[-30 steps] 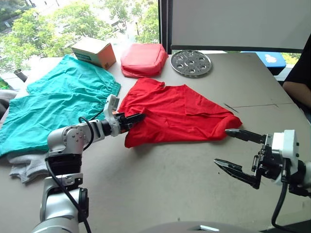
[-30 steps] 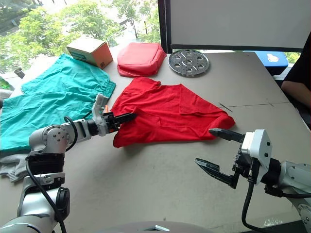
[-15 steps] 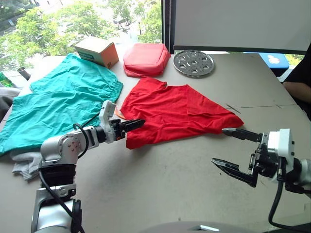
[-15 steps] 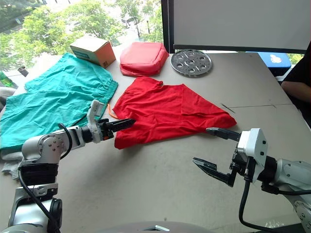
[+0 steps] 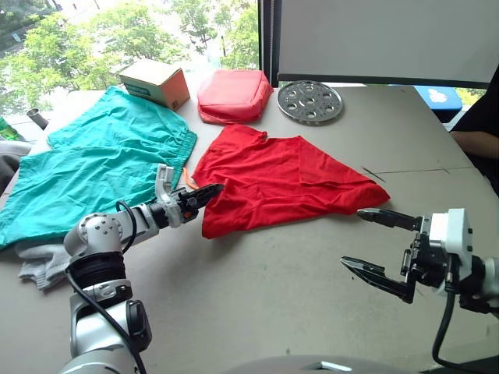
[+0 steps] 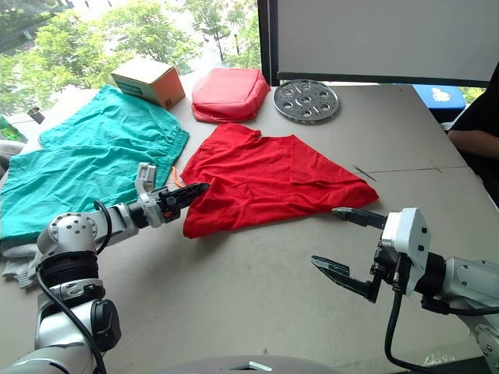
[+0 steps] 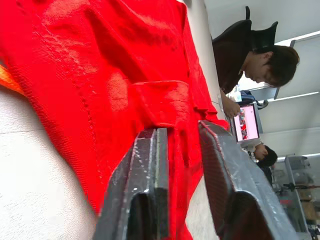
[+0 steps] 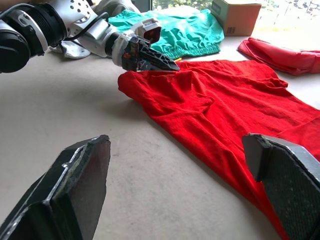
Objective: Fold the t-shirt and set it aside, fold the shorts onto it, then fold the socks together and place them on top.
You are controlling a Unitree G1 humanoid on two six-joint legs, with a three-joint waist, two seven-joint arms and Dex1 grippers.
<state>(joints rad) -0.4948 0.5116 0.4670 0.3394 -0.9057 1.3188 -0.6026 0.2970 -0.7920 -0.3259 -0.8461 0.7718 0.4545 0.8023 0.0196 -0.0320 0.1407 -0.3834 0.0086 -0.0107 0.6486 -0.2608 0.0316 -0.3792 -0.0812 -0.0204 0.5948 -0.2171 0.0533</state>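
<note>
The bright red short-sleeved t-shirt of thin cloth lies rumpled, partly doubled over itself, in the middle of the pale grey bench, just beside the large teal-green cloth shorts. The left pincer sits at the shirt's near-left edge, its black fingers a narrow gap apart with a ridge of red cloth between them; whether they actually pinch it I cannot tell. The right pincer hovers spread wide and empty, near the shirt's right corner but apart from it.

The step in hand looks like taking hold of the shirt to fold it. To do it well, the left pincer should bite a single layer at the hem, not a bunched ridge, and the right should take the opposite corner so the cloth lifts evenly and lays flat.

The light grey-white knit socks are half tucked under the shorts. The shirt's neck label and sleeves are lost in the folds.
</note>
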